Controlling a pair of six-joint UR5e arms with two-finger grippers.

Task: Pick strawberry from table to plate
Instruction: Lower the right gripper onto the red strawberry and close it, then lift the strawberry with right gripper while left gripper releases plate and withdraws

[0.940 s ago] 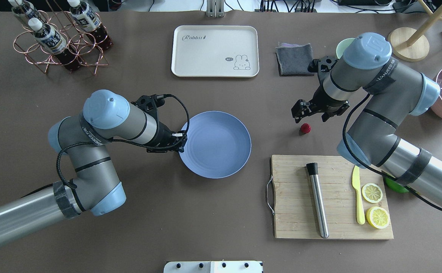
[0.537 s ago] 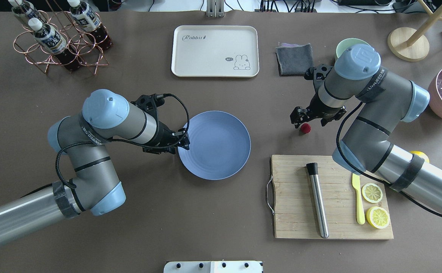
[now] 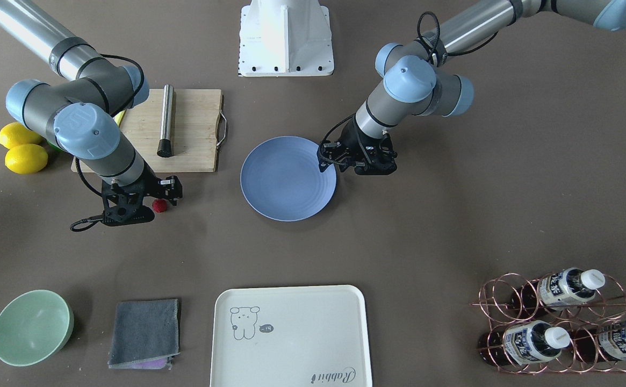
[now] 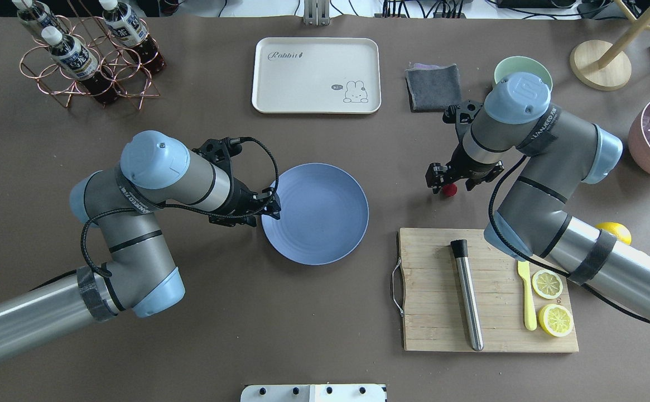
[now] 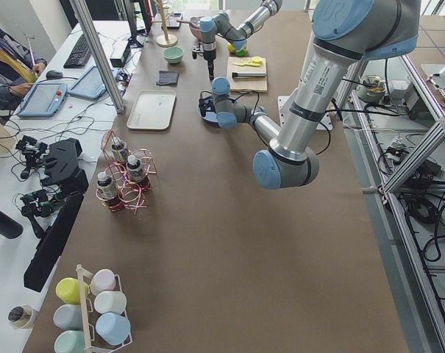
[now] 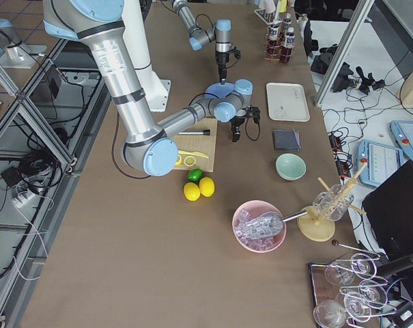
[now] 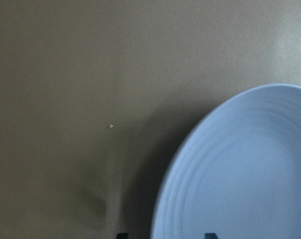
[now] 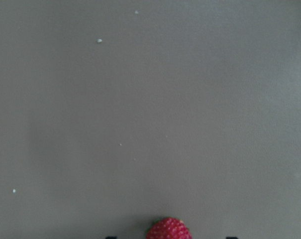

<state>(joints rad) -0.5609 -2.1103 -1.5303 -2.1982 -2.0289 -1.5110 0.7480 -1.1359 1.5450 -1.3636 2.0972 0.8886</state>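
Matte brown-grey table (image 4: pixel 325 312) all round. Closest in, the left gripper (image 4: pixel 273 205) sits at the rim of the round, shallow light-blue plate (image 4: pixel 325 223), fingers apart, one tip over the plate, one outside it. Farther out on the right, the tiny dark-red bumpy strawberry (image 4: pixel 449 191) lies on the table between the wide-spread fingers of the right gripper (image 4: pixel 450 183), clear of both.

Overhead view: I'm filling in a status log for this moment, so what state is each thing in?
strawberry: on the table, not grasped
right gripper: open, straddling the strawberry
left gripper: open, at the plate's rim
plate: flat on the table, empty
green bowl: upright, empty
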